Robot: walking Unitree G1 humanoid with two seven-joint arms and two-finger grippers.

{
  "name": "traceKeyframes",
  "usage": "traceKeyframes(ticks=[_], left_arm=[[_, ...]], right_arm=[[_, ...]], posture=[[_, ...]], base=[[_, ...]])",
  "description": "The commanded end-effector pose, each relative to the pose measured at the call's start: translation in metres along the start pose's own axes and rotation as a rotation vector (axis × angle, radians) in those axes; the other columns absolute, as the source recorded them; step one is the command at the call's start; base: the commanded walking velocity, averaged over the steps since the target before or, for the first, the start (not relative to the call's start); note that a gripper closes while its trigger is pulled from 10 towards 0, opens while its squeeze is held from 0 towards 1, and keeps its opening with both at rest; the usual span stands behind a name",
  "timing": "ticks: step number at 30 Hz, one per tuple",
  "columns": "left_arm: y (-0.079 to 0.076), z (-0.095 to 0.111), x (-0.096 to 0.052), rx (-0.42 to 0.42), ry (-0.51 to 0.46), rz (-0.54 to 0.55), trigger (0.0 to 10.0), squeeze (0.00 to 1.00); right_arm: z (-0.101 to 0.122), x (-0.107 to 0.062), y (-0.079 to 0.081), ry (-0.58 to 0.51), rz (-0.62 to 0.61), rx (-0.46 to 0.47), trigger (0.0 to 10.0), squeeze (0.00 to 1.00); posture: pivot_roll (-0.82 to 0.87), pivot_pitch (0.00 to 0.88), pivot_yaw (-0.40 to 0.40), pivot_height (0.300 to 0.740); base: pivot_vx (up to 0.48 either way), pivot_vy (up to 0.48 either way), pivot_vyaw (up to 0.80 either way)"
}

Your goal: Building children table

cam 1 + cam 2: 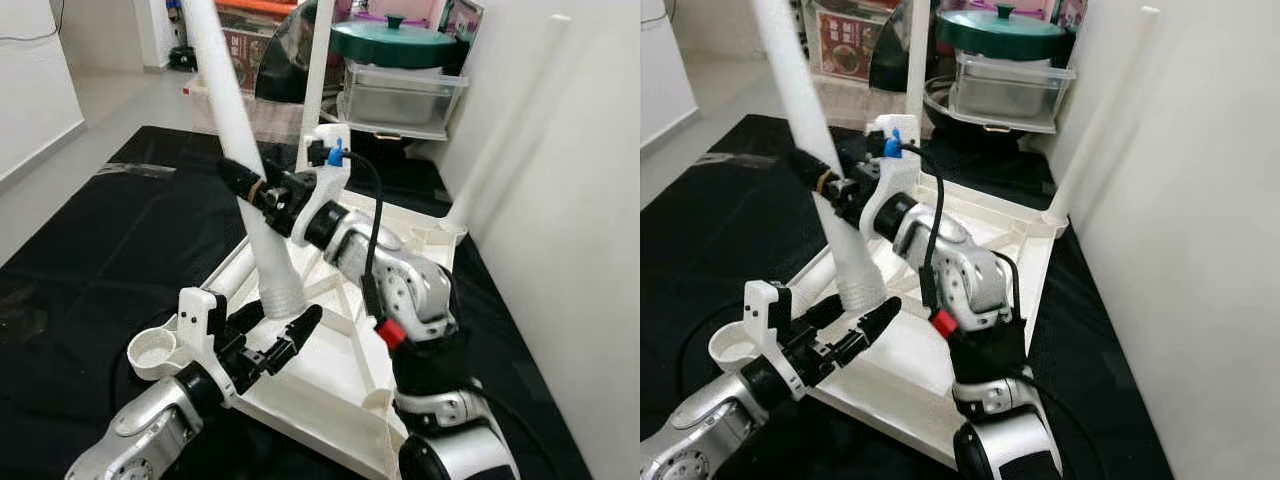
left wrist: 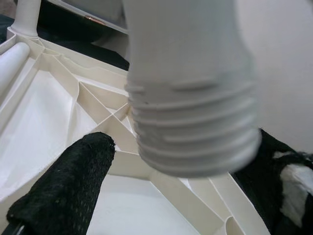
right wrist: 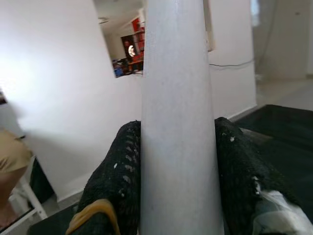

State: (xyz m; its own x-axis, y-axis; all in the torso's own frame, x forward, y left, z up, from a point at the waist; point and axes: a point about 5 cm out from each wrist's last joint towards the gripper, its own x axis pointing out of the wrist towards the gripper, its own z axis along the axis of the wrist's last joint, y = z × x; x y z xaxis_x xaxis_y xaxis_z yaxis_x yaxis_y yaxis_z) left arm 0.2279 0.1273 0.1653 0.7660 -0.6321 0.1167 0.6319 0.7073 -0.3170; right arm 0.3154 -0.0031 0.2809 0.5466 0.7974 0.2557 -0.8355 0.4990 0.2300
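Observation:
The white children's table [image 1: 335,385] lies upside down on a black mat [image 1: 100,230]. Two white legs stand screwed into its far corners, one [image 1: 318,70] at the back and one [image 1: 505,140] on the right. My right gripper [image 1: 252,186] is shut on a third white leg [image 1: 228,90] and holds it tilted. That leg's threaded end [image 2: 193,132] hangs just above the ribbed underside. My left gripper [image 1: 274,328] is open, with one finger [image 2: 66,191] on each side of the threaded end. An empty round socket [image 1: 155,350] sits at the near left corner.
A white wall [image 1: 580,200] runs close along the right side. Clear storage boxes and a green-lidded pot [image 1: 395,45] stand behind the table. Another white tube [image 1: 232,272] lies along the table's left edge.

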Motion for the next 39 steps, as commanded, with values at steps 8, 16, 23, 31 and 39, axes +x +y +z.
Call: traceKeyframes(ticks=[8,16,23,31,39], left_arm=[[-0.003,0.005,0.010,-0.011,-0.009,-0.051,10.0,0.00],[-0.007,0.008,0.013,0.005,-0.027,-0.078,10.0,0.00],[-0.004,0.010,0.012,0.024,-0.044,-0.061,0.0,0.00],[-0.002,0.009,0.012,0.066,-0.018,-0.039,2.2,0.00],[0.001,0.006,0.008,0.155,0.046,-0.044,10.0,0.00]], right_arm=[[-0.029,-0.003,0.015,0.036,0.029,0.112,0.0,0.00],[-0.037,-0.005,0.020,0.060,0.034,0.123,0.0,0.00],[-0.038,-0.006,0.020,0.067,0.031,0.128,0.0,0.00],[-0.042,-0.006,0.015,0.105,-0.018,0.111,10.0,0.00],[-0.038,-0.010,0.007,0.130,-0.021,0.096,10.0,1.00]], posture=[[0.05,0.000,-0.125,0.740],[0.05,0.000,-0.122,0.740],[0.05,0.000,-0.122,0.740],[0.06,0.000,-0.119,0.740],[0.06,0.000,-0.119,0.740]], base=[[0.000,0.000,0.00],[0.000,0.000,0.00],[0.000,0.000,0.00],[0.000,0.000,0.00],[0.000,0.000,0.00]])
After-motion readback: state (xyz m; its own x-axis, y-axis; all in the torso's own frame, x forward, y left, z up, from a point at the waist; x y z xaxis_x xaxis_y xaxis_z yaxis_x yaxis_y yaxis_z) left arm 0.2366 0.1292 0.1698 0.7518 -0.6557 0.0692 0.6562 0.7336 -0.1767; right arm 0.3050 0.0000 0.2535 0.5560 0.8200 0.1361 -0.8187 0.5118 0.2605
